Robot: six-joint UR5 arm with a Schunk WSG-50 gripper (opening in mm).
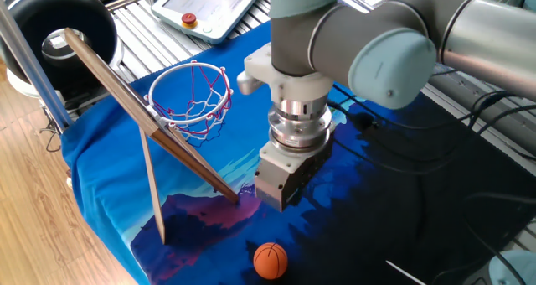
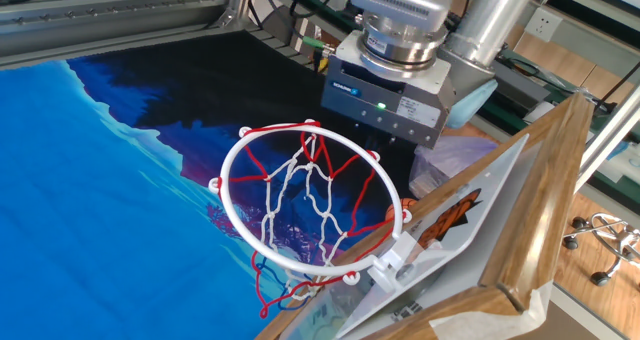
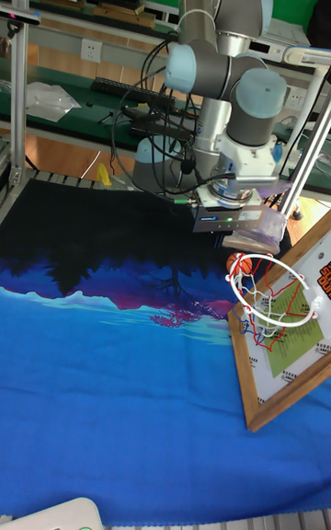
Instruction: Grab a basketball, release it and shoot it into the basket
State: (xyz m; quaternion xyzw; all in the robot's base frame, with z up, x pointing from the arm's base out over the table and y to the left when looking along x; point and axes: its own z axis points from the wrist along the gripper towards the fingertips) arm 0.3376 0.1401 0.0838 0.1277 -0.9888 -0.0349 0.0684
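Small orange basketball (image 1: pixel 270 261) with black seams lies free on blue-clothed tabletop (image 1: pixel 100 163), nearest camera. Grey two-finger gripper (image 1: pixel 275 203) hangs above and behind ball, fingers hidden, opening undeterminable; likely lining up descent. White-ringed netted hoop (image 1: pixel 193 94) on slanted wooden backboard: beyond ball.

1. The basketball (image 1: pixel 270 261) looks matt orange with a slightly pebbled skin.
2. The basket (image 1: pixel 191 100) has a glossy white plastic ring, a string net and a smooth pale wooden backboard.
3. The cloth (image 2: pixel 110 190) is printed fabric, softly sheened.
4. The arm (image 1: pixel 360 33) is smooth grey-painted metal with satin blue plastic caps.
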